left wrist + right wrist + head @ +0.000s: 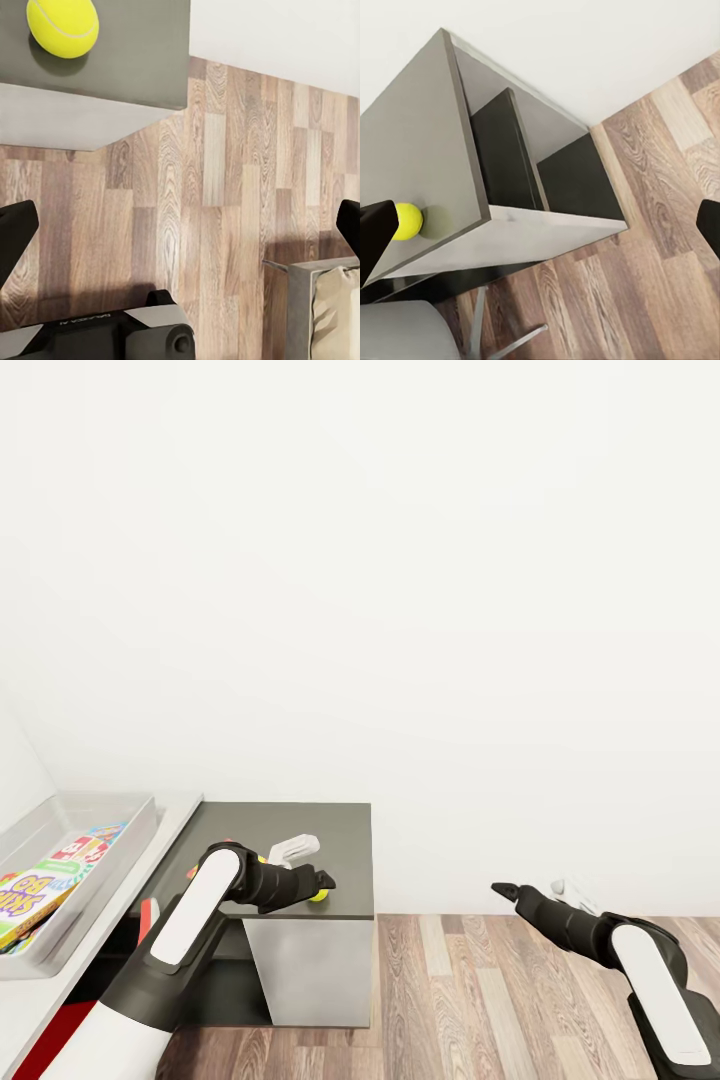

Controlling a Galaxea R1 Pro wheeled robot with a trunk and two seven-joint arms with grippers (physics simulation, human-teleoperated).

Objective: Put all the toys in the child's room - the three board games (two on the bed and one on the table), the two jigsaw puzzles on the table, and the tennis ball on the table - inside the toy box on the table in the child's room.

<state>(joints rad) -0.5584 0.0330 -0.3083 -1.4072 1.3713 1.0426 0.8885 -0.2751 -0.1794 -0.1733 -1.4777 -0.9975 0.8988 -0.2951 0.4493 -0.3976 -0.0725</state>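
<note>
Because it is round and smooth, the small yellow-green tennis ball (63,27) will roll away at a light bump, so it is a tricky toy to pick up. It looks light and a bit squashy, and it should not break. The best place to take hold is across its fat middle, one finger on each side, with a soft squeeze.

The ball sits on the flat top of the low dark grey cabinet (320,830), near the front edge. It is not on the long pale grey table (40,1000), which is just to the left. On that table rests the shallow light grey toy box (125,810), and inside it lie a yellow-green Skip-Bo game box (25,905) and other bright flat toys.

The left gripper (322,881) hangs right by the ball, and its black fingers (15,232) are spread wide with nothing between them. The right gripper (505,890) hangs over the brown wood plank floor (480,990), well apart to the right, also spread wide and holding nothing. A plain white wall (400,610) stands far behind.
</note>
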